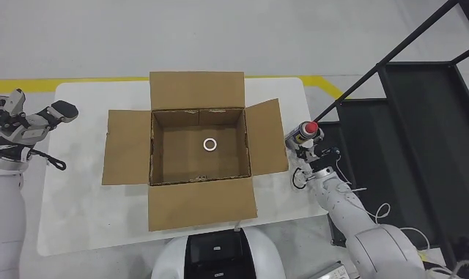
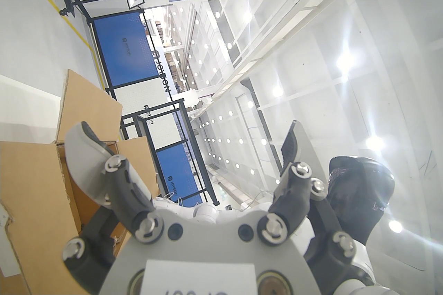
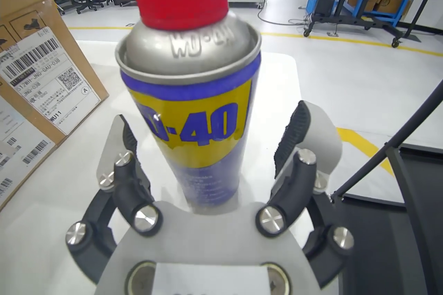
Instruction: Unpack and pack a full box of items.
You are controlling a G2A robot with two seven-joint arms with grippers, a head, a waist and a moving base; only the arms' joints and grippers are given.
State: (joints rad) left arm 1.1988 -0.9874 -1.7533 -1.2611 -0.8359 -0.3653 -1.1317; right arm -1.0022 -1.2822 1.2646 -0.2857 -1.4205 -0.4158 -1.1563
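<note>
An open cardboard box (image 1: 199, 203) stands mid-table with its four flaps spread out; a small white ring (image 1: 210, 143) lies on its floor. At the table's right edge a blue and yellow spray can (image 3: 193, 102) with a red cap (image 1: 311, 127) stands upright. My right gripper (image 3: 207, 137) is open around the can's lower body, with a gap between each pad and the can. My left gripper (image 2: 188, 144) is open and holds nothing. It is at the table's left edge (image 1: 62, 111), tilted up toward the ceiling, with the box (image 2: 31, 178) beside it.
The white table (image 1: 80, 206) has bare room left of the box. A black metal stair frame (image 1: 410, 132) stands close to the table's right side. The box's labelled side (image 3: 38, 85) rises next to the can.
</note>
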